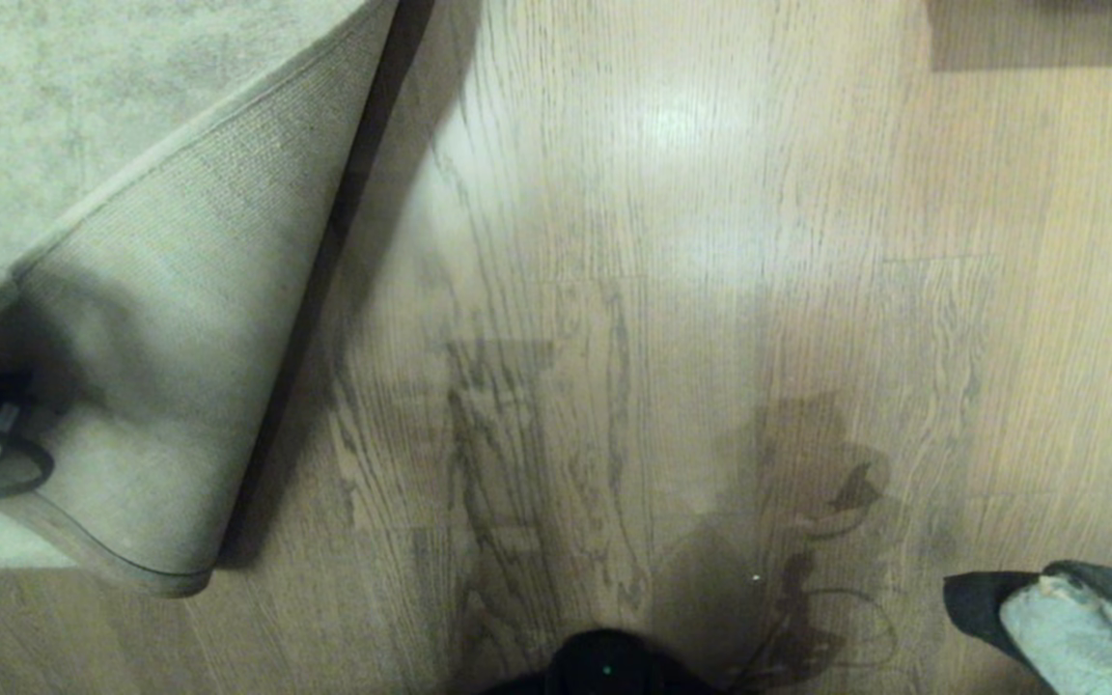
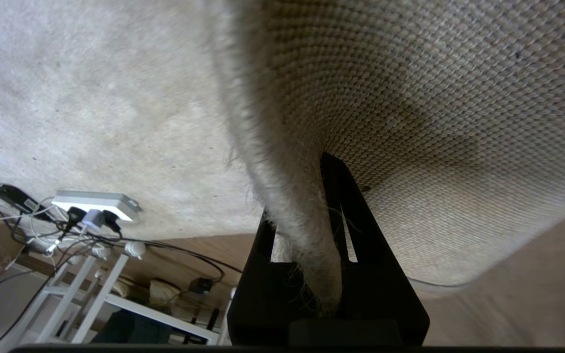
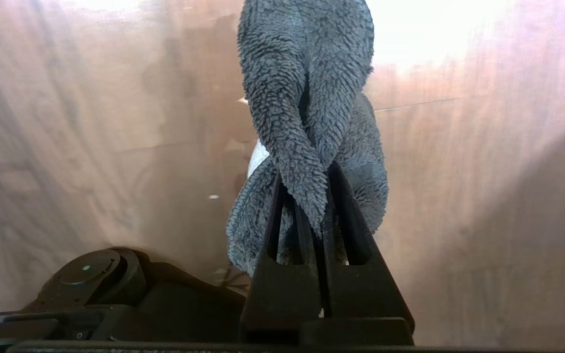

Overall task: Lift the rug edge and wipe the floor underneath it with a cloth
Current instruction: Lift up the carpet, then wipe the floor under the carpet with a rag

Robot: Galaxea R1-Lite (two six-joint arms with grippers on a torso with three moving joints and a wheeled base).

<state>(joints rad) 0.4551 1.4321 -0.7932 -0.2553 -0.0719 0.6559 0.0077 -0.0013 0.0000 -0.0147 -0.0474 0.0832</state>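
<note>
Weave-backed rug edge [image 2: 282,196] pinched in left gripper [image 2: 312,206], fluffy terry cloth [image 3: 307,113] clamped in right gripper [image 3: 319,196].

Mottled pale grey-beige rug [image 1: 83,87] pile, woven tan backing on the rug edge [image 1: 180,319]; light brown wood-grain floor [image 1: 662,290]; dark grey and whitish terry cloth [image 1: 1077,623].

Glare falls on a wood-plank floor [image 1: 672,241]; beyond the carpet's far border, a power strip [image 2: 95,203] sits among cables beside white frame legs [image 2: 91,289]
</note>
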